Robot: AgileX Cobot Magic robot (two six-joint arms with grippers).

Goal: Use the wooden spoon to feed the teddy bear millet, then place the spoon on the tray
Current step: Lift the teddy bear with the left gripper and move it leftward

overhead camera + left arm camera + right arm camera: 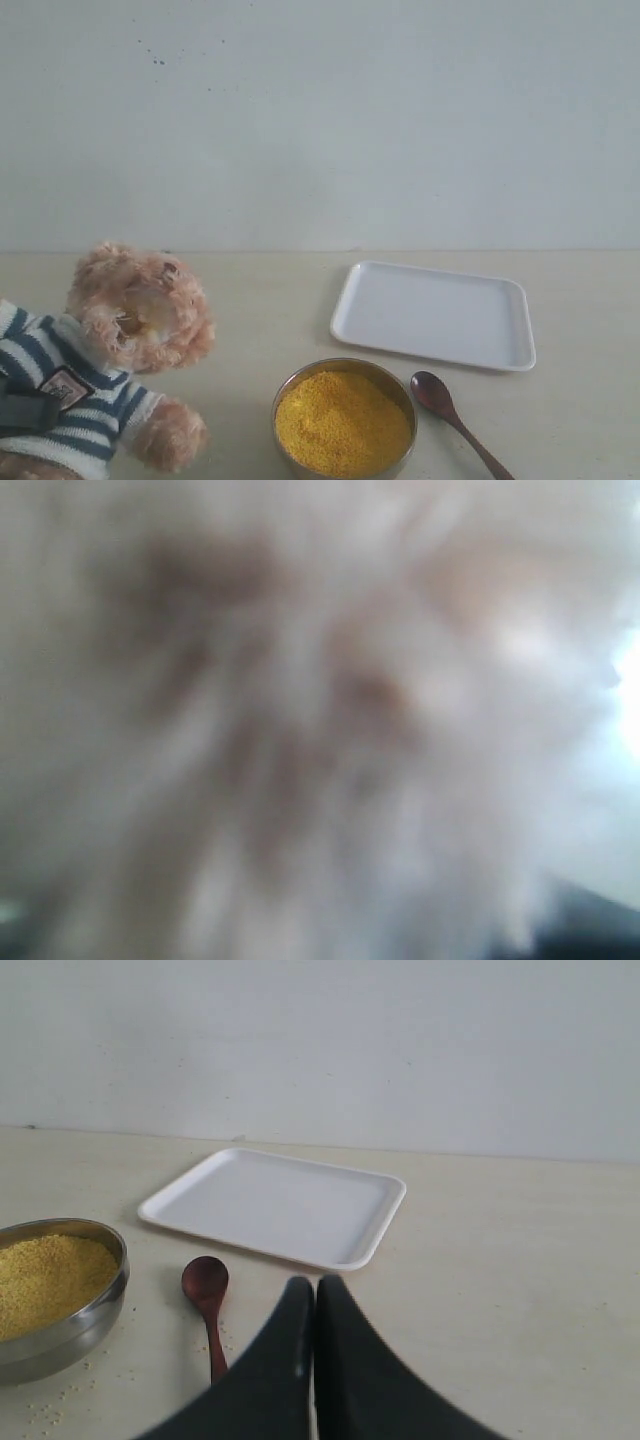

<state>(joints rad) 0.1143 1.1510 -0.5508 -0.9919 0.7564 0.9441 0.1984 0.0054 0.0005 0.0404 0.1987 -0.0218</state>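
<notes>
The teddy bear point(130, 320) sat far left. A dark shape at its chest was likely the left gripper point(25, 412), its fingers impossible to read. The wooden spoon point(438, 396) lay untouched between the millet point(342, 420) and the tray point(435, 315). The right gripper point(315, 1305), fingers together and empty, needed to open and grasp the handle well back.

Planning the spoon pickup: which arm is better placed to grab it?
Right: the right gripper, shut, is close to the wooden spoon; the left wrist view shows only teddy bear fur.
</notes>
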